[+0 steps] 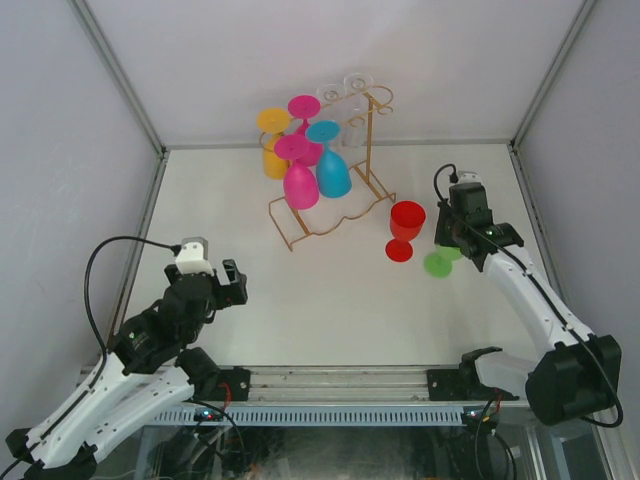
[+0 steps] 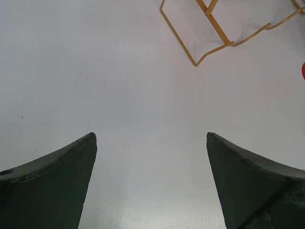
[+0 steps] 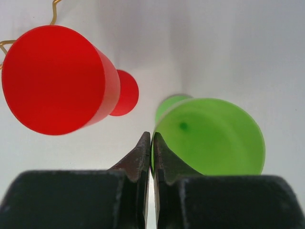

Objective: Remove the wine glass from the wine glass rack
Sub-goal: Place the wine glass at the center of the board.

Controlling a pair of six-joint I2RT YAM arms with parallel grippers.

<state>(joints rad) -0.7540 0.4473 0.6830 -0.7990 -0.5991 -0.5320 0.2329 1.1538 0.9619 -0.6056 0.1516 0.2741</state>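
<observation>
The gold wire wine glass rack [image 1: 362,190] stands at the back middle, with yellow [image 1: 273,140], pink [image 1: 299,175], blue [image 1: 331,165] and clear [image 1: 345,95] wine glasses hanging upside down from it. A red wine glass [image 1: 405,228] stands upright on the table to its right. My right gripper [image 1: 452,243] is shut on the rim of an upright green wine glass [image 1: 438,263], right of the red one. In the right wrist view the gripper [image 3: 151,136] pinches the green rim [image 3: 214,138] beside the red glass [image 3: 52,78]. My left gripper [image 1: 232,285] is open and empty.
White walls with metal corner posts enclose the table [image 1: 320,300]. The left wrist view shows the open gripper [image 2: 151,136] over bare table, with the rack's wavy base [image 2: 209,52] ahead. A metal rail [image 1: 330,385] runs along the near edge.
</observation>
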